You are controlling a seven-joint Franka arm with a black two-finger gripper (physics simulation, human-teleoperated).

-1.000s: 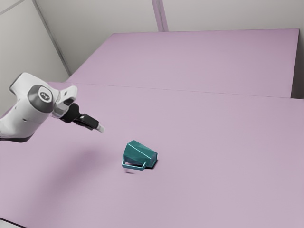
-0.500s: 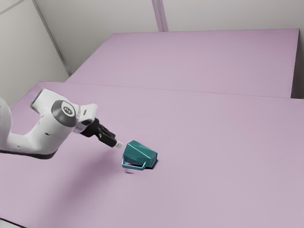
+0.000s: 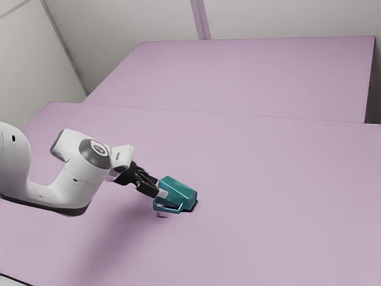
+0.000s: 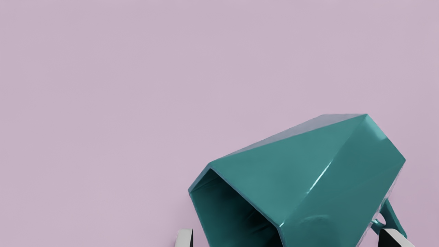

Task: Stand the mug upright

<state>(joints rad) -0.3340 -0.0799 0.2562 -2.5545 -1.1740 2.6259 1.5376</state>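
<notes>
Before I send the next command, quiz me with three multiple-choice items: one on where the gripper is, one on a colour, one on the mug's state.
1. In the exterior view, where is the gripper relative to the mug?
A) At its right end
B) At its left end
C) High above its middle

2. What colour is the mug?
A) Teal
B) Orange
C) White

3. How does the mug lie?
A) Upright
B) Upside down
C) On its side

Key:
1. B: the fingertips are at the mug's end on the exterior view's left.
2. A: both views show a blue-green body and handle.
3. C: its mouth opens sideways and its body lies along the table.
</notes>
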